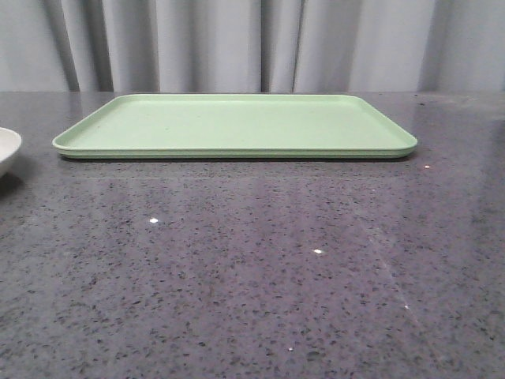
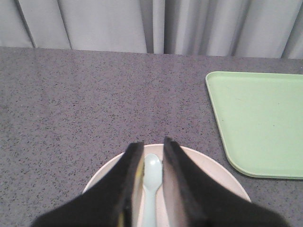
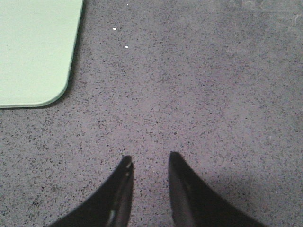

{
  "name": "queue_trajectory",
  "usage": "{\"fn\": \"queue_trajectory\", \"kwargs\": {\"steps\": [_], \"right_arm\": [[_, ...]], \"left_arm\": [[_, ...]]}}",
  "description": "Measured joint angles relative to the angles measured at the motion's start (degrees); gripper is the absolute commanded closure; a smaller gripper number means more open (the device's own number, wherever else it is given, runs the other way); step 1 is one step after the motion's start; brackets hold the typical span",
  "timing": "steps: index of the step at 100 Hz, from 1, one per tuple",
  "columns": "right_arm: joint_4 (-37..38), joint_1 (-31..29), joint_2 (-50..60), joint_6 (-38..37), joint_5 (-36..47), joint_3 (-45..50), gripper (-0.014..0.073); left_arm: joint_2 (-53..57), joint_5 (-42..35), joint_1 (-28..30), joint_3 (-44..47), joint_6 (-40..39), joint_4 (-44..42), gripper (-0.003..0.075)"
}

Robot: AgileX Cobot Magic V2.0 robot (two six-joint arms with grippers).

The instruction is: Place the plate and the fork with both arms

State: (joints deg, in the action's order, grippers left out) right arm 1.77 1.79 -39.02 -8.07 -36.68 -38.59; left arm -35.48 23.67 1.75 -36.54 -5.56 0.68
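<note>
The cream-white plate (image 2: 208, 168) lies on the grey table left of the tray; only its rim (image 1: 6, 150) shows at the front view's far left edge. A pale blue-grey spoon (image 2: 152, 172) lies in the plate. A yellow sliver (image 2: 138, 173) beside it looks like the fork, mostly hidden behind a finger. My left gripper (image 2: 152, 143) is open high above the plate, its fingers straddling the spoon's bowl. My right gripper (image 3: 150, 157) is open and empty over bare table, near the tray's corner (image 3: 52, 97). Neither gripper shows in the front view.
The flat light-green tray (image 1: 237, 126) lies at the back middle of the speckled grey table (image 1: 252, 268), with nothing on it. Its edge shows in the left wrist view (image 2: 255, 123). Grey curtains hang behind the table.
</note>
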Motion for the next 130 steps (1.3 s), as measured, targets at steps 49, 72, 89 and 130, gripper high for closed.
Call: {"fn": "queue_trajectory", "kwargs": {"steps": [49, 72, 89, 130], "right_arm": [[-0.41, 0.00, 0.00, 0.00, -1.42, -0.26, 0.0110], [-0.45, 0.00, 0.00, 0.00, -1.30, -0.39, 0.0110], [-0.58, 0.00, 0.00, 0.00, -1.30, -0.39, 0.0110], [-0.58, 0.00, 0.00, 0.00, -1.30, -0.39, 0.0110]], "left_arm": [[-0.13, 1.56, 0.00, 0.00, 0.00, -1.46, 0.0266], [-0.57, 4.18, 0.13, -0.09, 0.00, -1.34, 0.0294], [-4.29, 11.93, 1.87, -2.54, 0.00, -1.58, 0.0294], [-18.77, 23.56, 7.88, -13.52, 1.91, -2.01, 0.0294]]}}
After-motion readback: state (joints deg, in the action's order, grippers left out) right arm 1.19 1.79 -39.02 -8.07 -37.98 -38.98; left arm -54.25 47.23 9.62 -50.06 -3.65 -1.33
